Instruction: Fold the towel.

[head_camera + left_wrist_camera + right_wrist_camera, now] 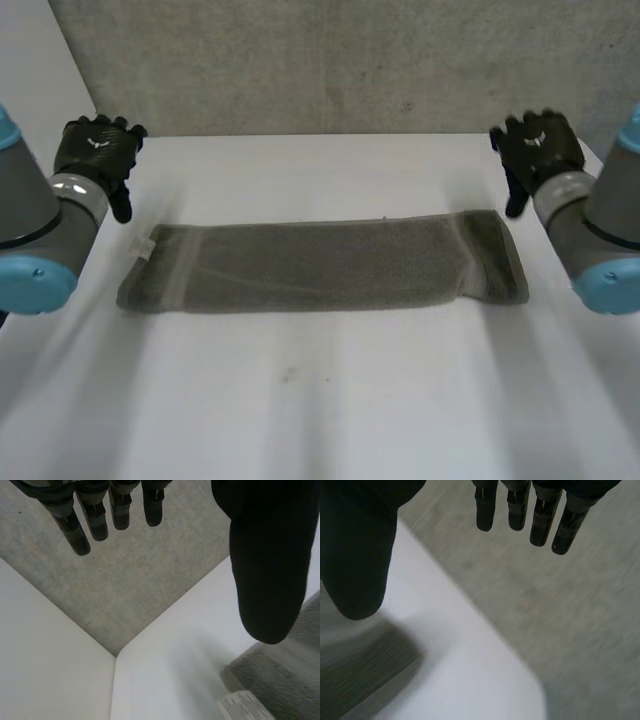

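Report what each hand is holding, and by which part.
Nothing is held. The left hand and right hand hover open, clear of the towel, which lies flat on the table.

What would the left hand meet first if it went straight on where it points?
Most likely the grey surface past the table corner, though depth is unclear. The left hand, open, points away from the towel, which lies near its thumb.

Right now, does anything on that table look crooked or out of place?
Little stands out. The towel lies as a long strip; its end near the right hand flares wider than the rest, and a white label pokes out near the left hand. Both hands are open, off it.
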You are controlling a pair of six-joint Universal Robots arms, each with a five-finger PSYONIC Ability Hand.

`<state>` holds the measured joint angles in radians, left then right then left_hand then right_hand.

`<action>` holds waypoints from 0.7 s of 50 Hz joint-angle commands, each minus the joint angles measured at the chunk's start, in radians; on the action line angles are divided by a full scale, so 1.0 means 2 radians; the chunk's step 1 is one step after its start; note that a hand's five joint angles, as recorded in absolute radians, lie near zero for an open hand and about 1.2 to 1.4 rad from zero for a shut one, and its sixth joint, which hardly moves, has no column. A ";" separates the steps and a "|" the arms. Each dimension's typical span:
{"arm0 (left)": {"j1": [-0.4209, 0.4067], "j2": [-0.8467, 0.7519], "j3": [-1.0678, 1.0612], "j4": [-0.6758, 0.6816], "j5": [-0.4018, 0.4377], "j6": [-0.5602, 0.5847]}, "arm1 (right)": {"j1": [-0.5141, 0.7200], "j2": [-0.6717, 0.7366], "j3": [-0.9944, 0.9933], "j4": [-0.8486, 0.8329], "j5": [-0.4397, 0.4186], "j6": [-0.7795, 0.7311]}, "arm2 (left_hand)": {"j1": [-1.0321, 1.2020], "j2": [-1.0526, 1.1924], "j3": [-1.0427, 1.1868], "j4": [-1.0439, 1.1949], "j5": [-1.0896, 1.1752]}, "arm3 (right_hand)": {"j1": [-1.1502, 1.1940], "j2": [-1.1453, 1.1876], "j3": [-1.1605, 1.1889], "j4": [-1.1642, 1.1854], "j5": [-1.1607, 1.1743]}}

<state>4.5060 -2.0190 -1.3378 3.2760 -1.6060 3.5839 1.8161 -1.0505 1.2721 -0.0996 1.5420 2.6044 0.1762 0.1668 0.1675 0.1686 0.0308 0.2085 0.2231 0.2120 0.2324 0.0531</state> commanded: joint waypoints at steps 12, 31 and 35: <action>-0.007 0.043 -0.149 0.019 0.002 -0.021 | -0.089 0.034 0.100 0.058 -0.100 0.112 | 0.000 0.004 0.004 0.003 -0.015 | 0.199 0.192 0.197 0.187 0.190; -0.008 0.042 -0.160 0.027 0.002 -0.022 | -0.092 0.064 0.104 0.006 -0.100 0.109 | 0.000 0.004 0.004 0.003 -0.015 | 0.453 0.446 0.452 0.442 0.444; -0.008 0.042 -0.161 0.027 0.002 -0.022 | -0.097 0.060 0.105 -0.031 -0.092 0.098 | 0.000 0.004 0.004 0.003 -0.015 | 0.594 0.587 0.592 0.582 0.584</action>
<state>4.4899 -1.9343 -1.6594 3.3307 -1.6015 3.5404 1.6312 -0.9242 1.4800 -0.0894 1.3428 2.8215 0.1762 0.1659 0.1675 0.1684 0.0307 0.8985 1.0987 1.0857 1.0888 0.8759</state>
